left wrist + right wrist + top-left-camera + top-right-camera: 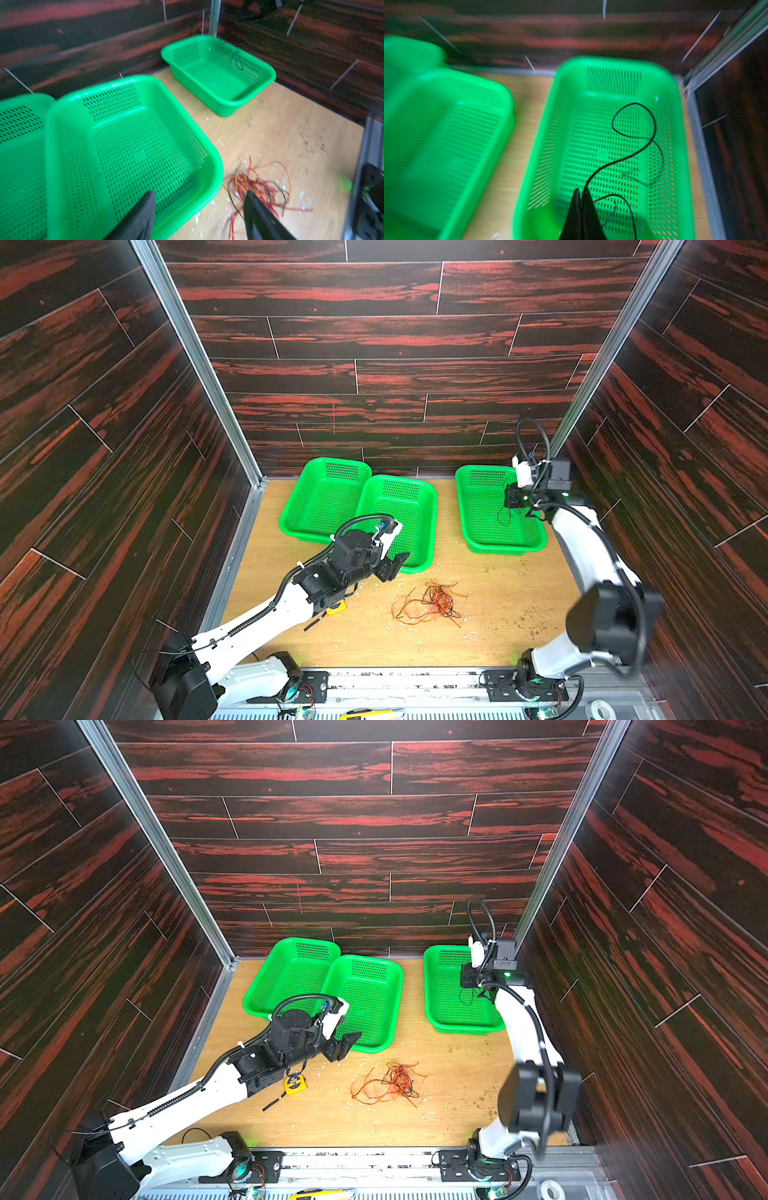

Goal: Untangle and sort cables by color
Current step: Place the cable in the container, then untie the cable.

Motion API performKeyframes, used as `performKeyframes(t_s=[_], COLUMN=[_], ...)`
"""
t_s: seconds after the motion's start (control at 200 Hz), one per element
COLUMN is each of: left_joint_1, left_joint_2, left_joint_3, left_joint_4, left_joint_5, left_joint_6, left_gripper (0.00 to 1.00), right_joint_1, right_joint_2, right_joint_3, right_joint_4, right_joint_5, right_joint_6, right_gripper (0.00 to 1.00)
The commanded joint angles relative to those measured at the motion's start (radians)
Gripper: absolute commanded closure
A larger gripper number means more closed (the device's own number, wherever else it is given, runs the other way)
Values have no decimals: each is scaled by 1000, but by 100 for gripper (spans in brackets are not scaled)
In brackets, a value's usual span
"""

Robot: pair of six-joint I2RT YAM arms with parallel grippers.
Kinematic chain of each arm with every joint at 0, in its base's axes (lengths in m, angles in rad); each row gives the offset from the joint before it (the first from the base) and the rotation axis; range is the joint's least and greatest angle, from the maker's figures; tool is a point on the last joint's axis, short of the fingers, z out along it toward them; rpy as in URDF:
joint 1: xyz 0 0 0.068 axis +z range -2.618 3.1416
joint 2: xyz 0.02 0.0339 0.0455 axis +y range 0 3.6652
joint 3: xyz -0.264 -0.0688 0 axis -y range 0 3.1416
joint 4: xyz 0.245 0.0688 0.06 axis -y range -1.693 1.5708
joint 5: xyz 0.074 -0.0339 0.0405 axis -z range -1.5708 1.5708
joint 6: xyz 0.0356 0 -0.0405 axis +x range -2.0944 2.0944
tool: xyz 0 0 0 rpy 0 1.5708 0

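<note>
table (pixel 519 626): one wooden top, walled on three sides; it carries everything below.
arms: two. the left arm (pixel 266 614) reaches in low towards the middle; the right arm (pixel 582 539) stretches to the back corner.
baskets: three, all green mesh, set along the back wall. the left basket (pixel 320 506) and middle basket (pixel 411 510) touch, rims overlapping; the right basket (pixel 484 535) stands apart. three bins for three cable colours, i judge: one colour each.
tangle (pixel 436 601): one heap, on the bare table in front of the middle basket, touching no basket. orange, red and black strands are knotted together; too snarled to count. left in the open, likely so that either arm can reach it.
left gripper (pixel 199 207): jaws apart and empty. in a top view it hangs over the near corner of the middle basket, beside the tangle; probably waiting its turn to pick.
right gripper (pixel 581 193): jaws pressed together on the black cable, high over the right basket, held there to drop it in, by my reading.
black cable (pixel 629 156): one strand for sure, looping from the pinch down onto the right basket's floor. fainter dark lines beside it are blurred; a second strand or a shadow, cannot tell. left and middle baskets: zero cables.
tape measure (pixel 296 1085): one, yellow, just under the left arm; no part in the sort.
flecks (pixel 220 142): many pale crumbs strewn over the table, uncounted.
</note>
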Motion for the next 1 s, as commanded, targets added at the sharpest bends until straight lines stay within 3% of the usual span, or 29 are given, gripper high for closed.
performKeyframes(t_s=[0.0, 0.04, 0.095, 0.261, 0.616, 0.777, 0.997], left_joint_1=[-1, -1, -1, -5, -104, -134, -182], left_joint_2=[-10, -9, -6, 16, 197, 338, 463], left_joint_3=[14, 18, 23, 33, 145, 268, 378], left_joint_4=[-70, -80, -96, -117, -164, -220, -335], left_joint_5=[52, 60, 71, 110, 174, 166, 142], left_joint_6=[32, 35, 39, 46, 127, 36, -20], left_gripper=[31, 31, 31, 32, 41, 49, 49], right_joint_1=[-5, -10, -13, -13, 6, 6, 6], right_joint_2=[76, 96, 106, -27, -313, -438, -529], right_joint_3=[-18, -20, -25, -109, -248, -316, -344], right_joint_4=[84, 81, 77, 141, -12, -71, -160], right_joint_5=[-13, -9, -3, -69, -65, -56, -58], right_joint_6=[-11, 0, 15, 33, 111, 158, 171], right_gripper=[80, 66, 55, 38, 31, 30, 30])
